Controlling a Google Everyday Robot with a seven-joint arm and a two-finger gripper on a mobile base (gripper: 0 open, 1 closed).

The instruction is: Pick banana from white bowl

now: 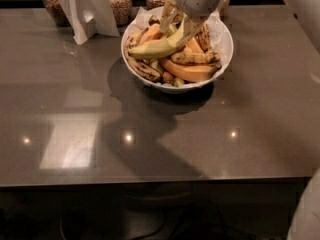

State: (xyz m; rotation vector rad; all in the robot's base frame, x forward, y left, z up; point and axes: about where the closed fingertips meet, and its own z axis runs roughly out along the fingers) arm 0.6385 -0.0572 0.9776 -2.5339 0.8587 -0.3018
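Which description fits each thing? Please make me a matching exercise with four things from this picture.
1 banana
2 white bowl
3 gripper
4 white stand

A far left on the table
B pale greenish-yellow, atop the other bananas
C over the bowl, at the banana
D round, holds all the bananas

Pairs: 1-B, 2-D, 3-C, 4-A
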